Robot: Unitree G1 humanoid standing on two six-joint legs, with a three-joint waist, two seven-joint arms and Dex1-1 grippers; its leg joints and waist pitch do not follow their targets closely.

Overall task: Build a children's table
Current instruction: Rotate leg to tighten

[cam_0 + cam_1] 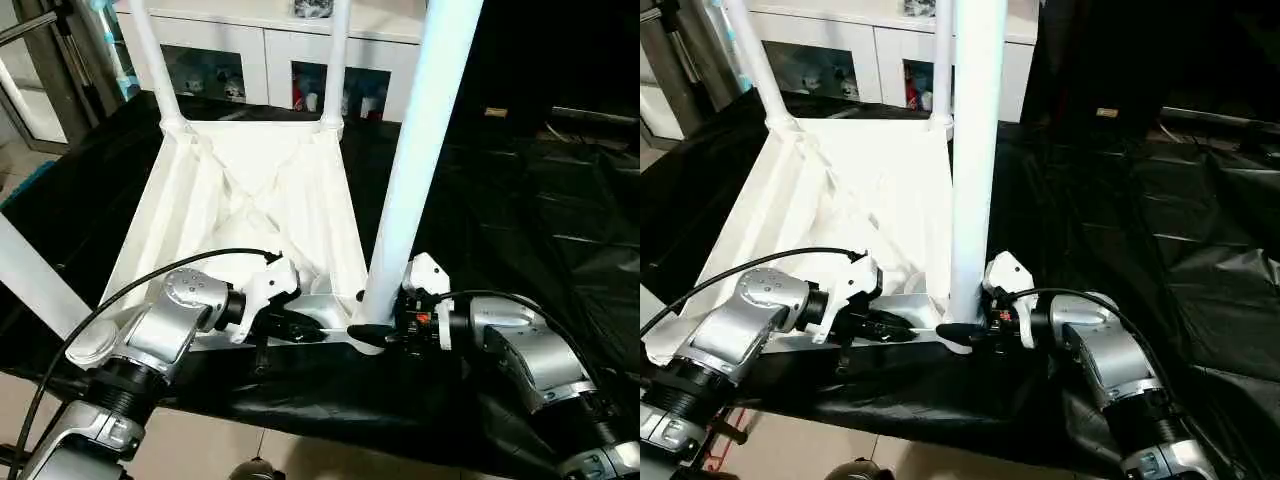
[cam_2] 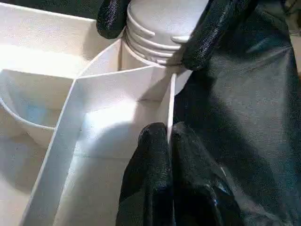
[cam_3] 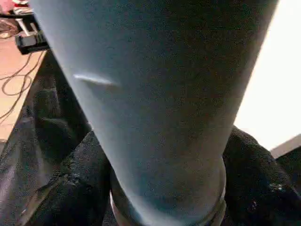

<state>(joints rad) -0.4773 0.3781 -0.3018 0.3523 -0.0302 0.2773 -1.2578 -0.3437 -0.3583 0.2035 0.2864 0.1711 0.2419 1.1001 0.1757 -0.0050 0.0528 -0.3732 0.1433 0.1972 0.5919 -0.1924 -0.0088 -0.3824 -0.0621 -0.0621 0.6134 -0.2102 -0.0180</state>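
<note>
Seating the long white tapered tube leg (image 1: 420, 150) at the desk's near edge, the right pincer (image 1: 385, 330) clenches its base while the left pincer (image 1: 295, 325) pinches the upturned white ribbed plastic tabletop's (image 1: 250, 210) rim. Keeping the leg upright over its round corner socket (image 2: 157, 33) should help it seat squarely.

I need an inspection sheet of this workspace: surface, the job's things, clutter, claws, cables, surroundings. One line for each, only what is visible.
Surface: black sheet covers the bench, wrinkled.
Job's things: table top lies underside up; two far legs stand in corner sockets; near right leg stands at its socket; another leg shows at near left.
Clutter: nothing seen.
Claws: left claw pinches the top's near rim; right claw grips the near right leg's base.
Cables: black cable arcs over the left forearm.
Surroundings: white glass-door cabinet behind.
</note>
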